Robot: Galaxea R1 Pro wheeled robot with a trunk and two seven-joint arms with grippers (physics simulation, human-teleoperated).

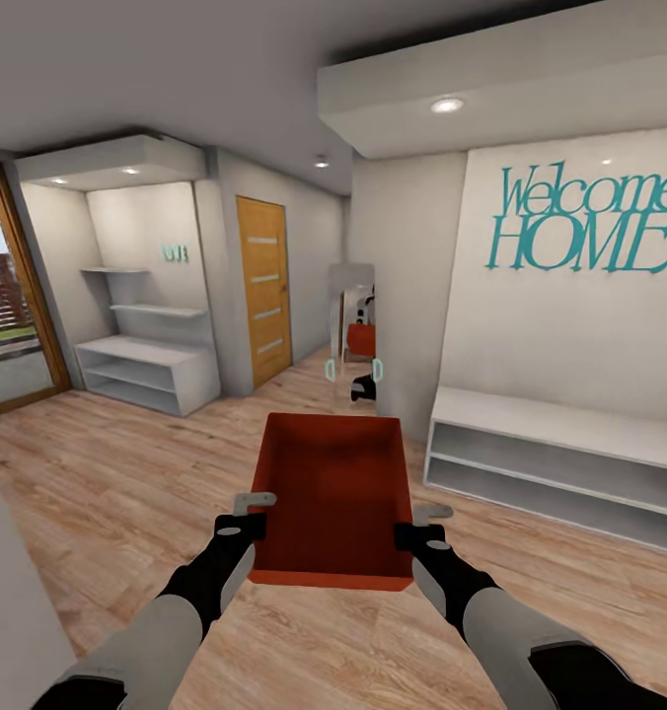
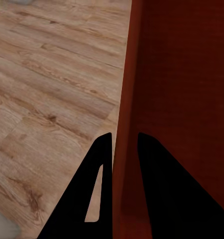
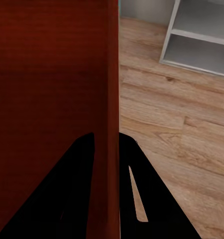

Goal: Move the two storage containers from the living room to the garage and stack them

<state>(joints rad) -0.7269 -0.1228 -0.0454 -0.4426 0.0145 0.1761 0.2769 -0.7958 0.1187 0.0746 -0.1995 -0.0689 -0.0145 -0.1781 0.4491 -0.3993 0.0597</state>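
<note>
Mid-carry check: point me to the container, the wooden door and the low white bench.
container (image 1: 332,493), head view, inside bottom
wooden door (image 1: 264,286), head view, middle of the panel
low white bench (image 1: 560,424), head view, top surface

The left gripper (image 2: 125,149) gripped the thin side wall of an orange-red storage container (image 2: 181,99), one dark finger (image 2: 94,199) outside the wall and the other inside the box. The wall ran straight up between them. Light wood plank floor (image 2: 52,89) lay beyond, its grain and knots plain, with a pale patch at one corner.
</note>
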